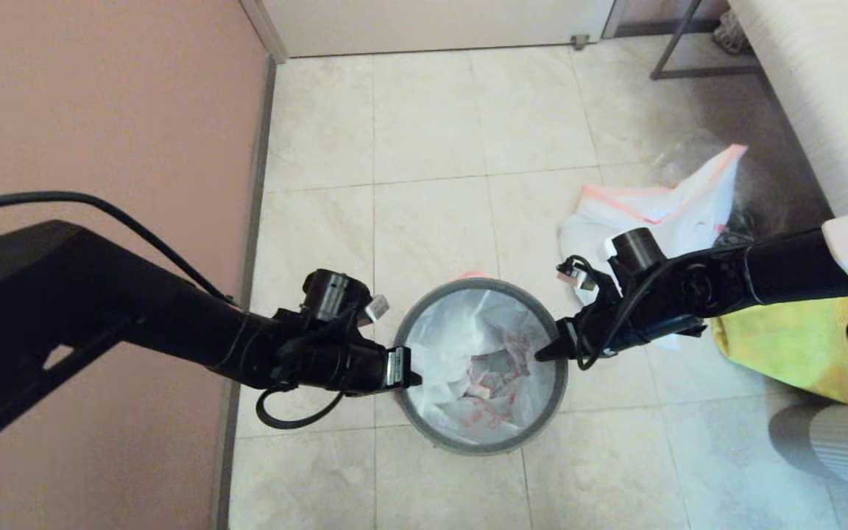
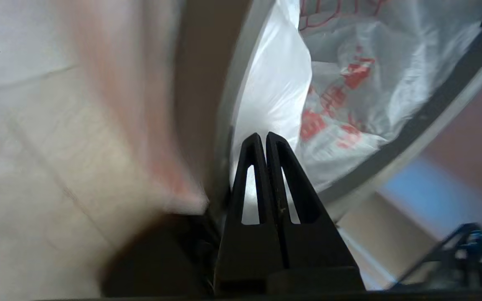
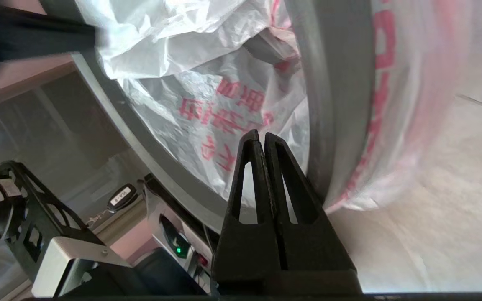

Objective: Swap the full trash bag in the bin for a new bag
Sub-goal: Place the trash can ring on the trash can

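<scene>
The bin stands on the floor tiles between my arms, and its grey ring (image 1: pixel 483 444) sits on top. The new bag (image 1: pixel 453 346), thin and white with red characters, lines the inside under the ring. Its pink-orange hem hangs outside the ring (image 3: pixel 333 83), draped down the wall (image 3: pixel 412 104). My left gripper (image 1: pixel 415 379) is shut at the ring's left edge, tips over the bag (image 2: pixel 274 83). At the ring's right edge, my right gripper (image 1: pixel 539 356) is also shut, nothing between its fingers (image 3: pixel 251 167). The full trash bag (image 1: pixel 667 210) lies on the floor behind my right arm.
A pink wall (image 1: pixel 100 110) runs along the left. On the floor at the right, close to my right arm, lies a large yellow bag (image 1: pixel 799 346). A pale ribbed couch (image 1: pixel 821 88) fills the far right, with a grey ribbed object (image 1: pixel 843 442) below it.
</scene>
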`<state>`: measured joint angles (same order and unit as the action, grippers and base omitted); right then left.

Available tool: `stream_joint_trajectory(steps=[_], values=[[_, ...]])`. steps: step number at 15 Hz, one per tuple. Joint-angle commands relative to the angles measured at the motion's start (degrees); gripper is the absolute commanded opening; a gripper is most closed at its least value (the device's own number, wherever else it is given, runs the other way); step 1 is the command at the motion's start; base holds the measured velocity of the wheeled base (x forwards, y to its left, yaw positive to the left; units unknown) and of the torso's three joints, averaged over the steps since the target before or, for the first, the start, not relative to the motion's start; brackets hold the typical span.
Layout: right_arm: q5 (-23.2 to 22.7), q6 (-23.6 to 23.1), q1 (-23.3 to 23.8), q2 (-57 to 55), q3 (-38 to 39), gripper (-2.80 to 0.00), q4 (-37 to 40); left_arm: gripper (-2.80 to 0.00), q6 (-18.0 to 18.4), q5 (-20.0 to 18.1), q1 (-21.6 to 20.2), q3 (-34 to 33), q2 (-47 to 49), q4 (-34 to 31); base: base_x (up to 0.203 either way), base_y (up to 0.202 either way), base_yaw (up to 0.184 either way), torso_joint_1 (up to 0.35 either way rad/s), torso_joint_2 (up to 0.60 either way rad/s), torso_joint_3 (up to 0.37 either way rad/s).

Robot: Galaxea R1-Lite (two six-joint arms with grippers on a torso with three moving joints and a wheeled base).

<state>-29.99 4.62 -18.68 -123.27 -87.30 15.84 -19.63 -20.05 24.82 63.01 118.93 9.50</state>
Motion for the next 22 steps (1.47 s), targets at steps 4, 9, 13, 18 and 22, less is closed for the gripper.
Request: stream_joint_trajectory(steps=[4, 9, 13, 18, 22], values=[[0.4, 2.2, 0.7, -4.9, -1.9, -2.80, -1.0, -2.80, 0.7, 0.5, -1.5, -0.3, 7.3, 3.2, 0.000, 0.000, 0.000, 0.000, 0.00, 0.000], [0.3, 2.8, 1.4, -5.8, -3.4, -2.80, -1.0, -2.80, 0.3, 0.4, -1.5, -0.6, 4.0, 3.3, 0.000, 0.000, 0.000, 0.000, 0.00, 0.000], [0.3, 3.5, -1.3, 1.6, -1.3, -2.80, 0.4, -2.80, -1.4, 0.4, 0.8, -2.6, -3.7, 3.2, 0.000, 0.000, 0.000, 0.000, 0.00, 0.000], [4.3, 6.4, -6.4, 23.5, 1.4, -2.80, 6.9, -2.80, -4.6, 6.2, 10.2, -5.4, -27.5, 0.7, 0.000, 0.000, 0.000, 0.000, 0.00, 0.000], [20.3, 8.4, -8.7, 42.0, 9.2, -2.80, 9.6, -2.80, -1.1, 23.7, 15.2, -3.8, -44.6, -14.9, 0.000, 0.000, 0.000, 0.000, 0.00, 0.000]])
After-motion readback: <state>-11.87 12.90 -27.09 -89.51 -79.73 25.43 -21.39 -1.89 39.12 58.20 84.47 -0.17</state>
